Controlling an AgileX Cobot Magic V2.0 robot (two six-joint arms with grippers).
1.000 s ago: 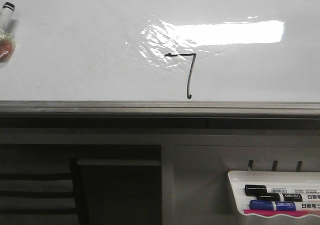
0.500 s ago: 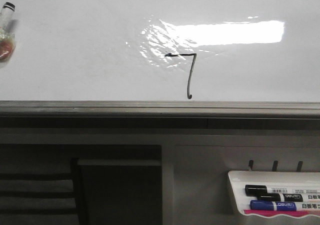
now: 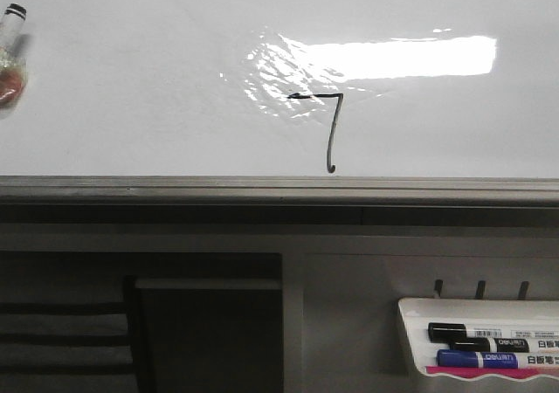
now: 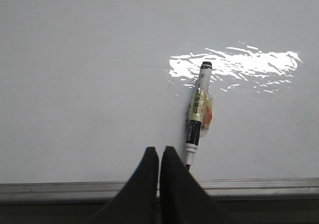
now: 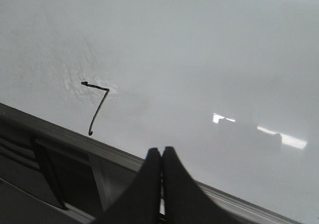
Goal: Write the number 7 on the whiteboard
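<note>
**7 drawn, both arms clear**

I read the whiteboard (image 3: 131,87) as flat, its grey rail (image 3: 262,188) marking the near edge. The number 7 (image 3: 325,127) sits near that rail under the glare; I judge writing finished. A marker (image 4: 198,114) lies loose on the board, presumably set down. Left fingers (image 4: 159,157) and right fingers (image 5: 161,157) are pressed together, holding nothing. Ample free board all round.
</note>
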